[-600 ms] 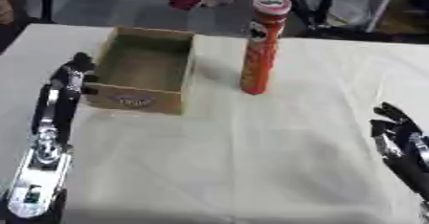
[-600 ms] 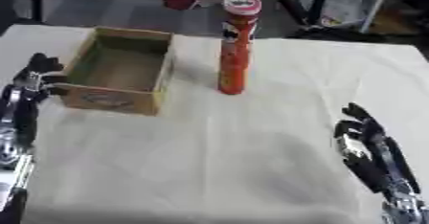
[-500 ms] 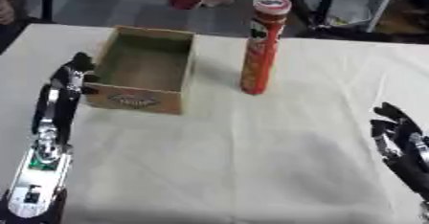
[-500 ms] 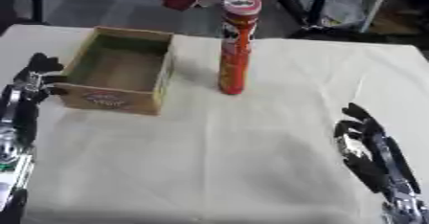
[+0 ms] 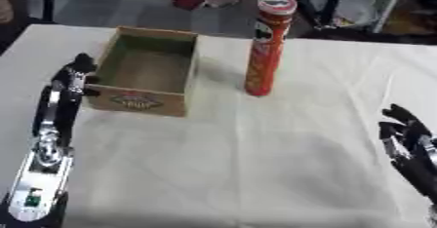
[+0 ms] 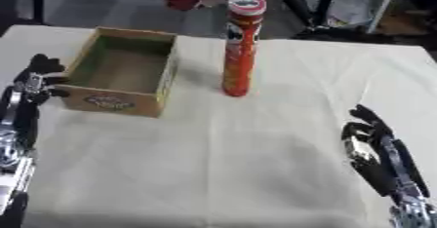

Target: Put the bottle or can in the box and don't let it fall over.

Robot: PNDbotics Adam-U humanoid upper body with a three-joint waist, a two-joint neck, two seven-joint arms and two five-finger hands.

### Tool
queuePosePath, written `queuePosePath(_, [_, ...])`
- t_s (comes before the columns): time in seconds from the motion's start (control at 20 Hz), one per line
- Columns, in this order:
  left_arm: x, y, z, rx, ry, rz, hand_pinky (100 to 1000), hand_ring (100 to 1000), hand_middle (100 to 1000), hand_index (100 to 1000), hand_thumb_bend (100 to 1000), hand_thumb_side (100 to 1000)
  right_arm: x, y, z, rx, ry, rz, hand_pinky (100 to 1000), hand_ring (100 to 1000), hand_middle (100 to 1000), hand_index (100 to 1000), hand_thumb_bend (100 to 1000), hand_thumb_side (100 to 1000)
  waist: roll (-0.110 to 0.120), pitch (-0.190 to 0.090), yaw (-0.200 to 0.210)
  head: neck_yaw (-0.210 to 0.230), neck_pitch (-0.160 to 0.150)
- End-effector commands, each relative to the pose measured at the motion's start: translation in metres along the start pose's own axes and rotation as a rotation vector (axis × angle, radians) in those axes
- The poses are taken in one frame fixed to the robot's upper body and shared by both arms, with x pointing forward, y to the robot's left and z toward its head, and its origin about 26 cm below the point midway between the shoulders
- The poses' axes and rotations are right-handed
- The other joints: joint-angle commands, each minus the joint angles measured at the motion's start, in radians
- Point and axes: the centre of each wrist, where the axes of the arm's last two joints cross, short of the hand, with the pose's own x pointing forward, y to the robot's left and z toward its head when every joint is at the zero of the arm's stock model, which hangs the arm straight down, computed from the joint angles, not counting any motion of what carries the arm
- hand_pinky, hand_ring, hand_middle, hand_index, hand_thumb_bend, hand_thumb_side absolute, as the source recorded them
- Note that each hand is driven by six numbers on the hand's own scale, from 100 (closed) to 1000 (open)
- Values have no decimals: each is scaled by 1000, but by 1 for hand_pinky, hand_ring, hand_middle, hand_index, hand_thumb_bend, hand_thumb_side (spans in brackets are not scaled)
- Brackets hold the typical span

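While the left hand (image 5: pixel 75 73) hovers by the box (image 5: pixel 145 77), fingers relaxed, the right-eye view shows the right hand (image 6: pixel 371 142) spread open.

Lab or workshop: cloth-covered table (image 5: pixel 282 173), metal equipment stands (image 5: pixel 341 0) behind.

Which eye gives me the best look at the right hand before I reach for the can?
The right eye view: the right hand shows whole there, fingers open, well clear of the can. In the left eye view it sits at the right edge, partly cut off.
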Motion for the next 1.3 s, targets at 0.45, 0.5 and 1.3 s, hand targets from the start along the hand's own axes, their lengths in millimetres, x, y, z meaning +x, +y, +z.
queuePosePath(0.45, [3,1,-1,-14,-15,-6,610,690,704,806,531,920,67,-91,-60,26,-229,363,801,853,890,982,124,619,-12,-22,19,-16,6])
queuePosePath(0.5, [3,1,-1,-17,-16,-8,610,690,704,806,530,920,77,-101,-69,44,-254,403,805,858,895,986,154,615,-14,-23,22,-20,6])
queuePosePath(1.3, [2,-1,0,-55,-15,-19,609,690,703,806,529,923,153,-142,-182,454,-356,603,834,967,992,1000,569,606,-25,-25,52,-89,6])
